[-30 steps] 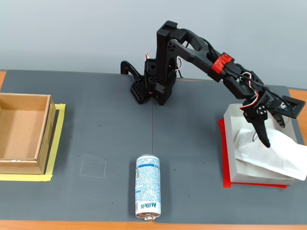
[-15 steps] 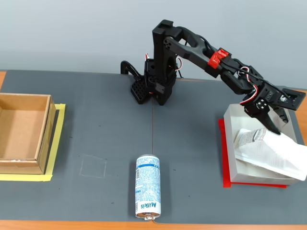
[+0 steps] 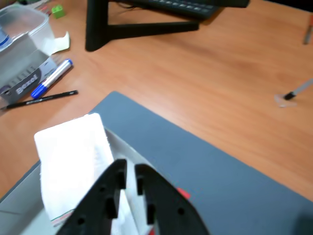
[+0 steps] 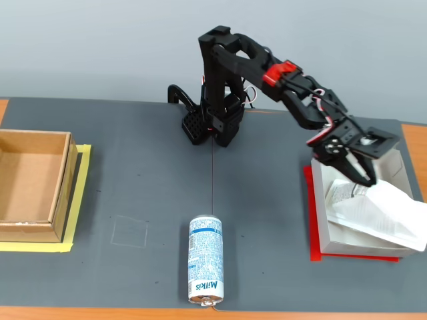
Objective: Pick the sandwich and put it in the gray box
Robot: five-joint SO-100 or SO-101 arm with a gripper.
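The sandwich (image 4: 380,213), a flat white packet with a gray printed end, lies in the gray box (image 4: 320,230) at the right of the fixed view, its far end sticking out over the box's right wall. My gripper (image 4: 365,177) hangs just above the box's upper left part, shut and holding nothing, clear of the packet. In the wrist view the black fingertips (image 3: 117,171) sit close together over the white sandwich (image 3: 68,156) and the gray box (image 3: 17,188).
A blue-white Milkis can (image 4: 205,260) lies on the dark mat at the front centre. A brown cardboard box (image 4: 30,183) stands at the left on yellow tape. The arm's base (image 4: 210,123) is at the back centre. Pens (image 3: 51,78) and a plastic tub (image 3: 19,44) lie on the wooden desk beyond the mat.
The arm has risen and pulled back to the left off the sandwich, and the jaws have come together. The sandwich stays in the gray box.
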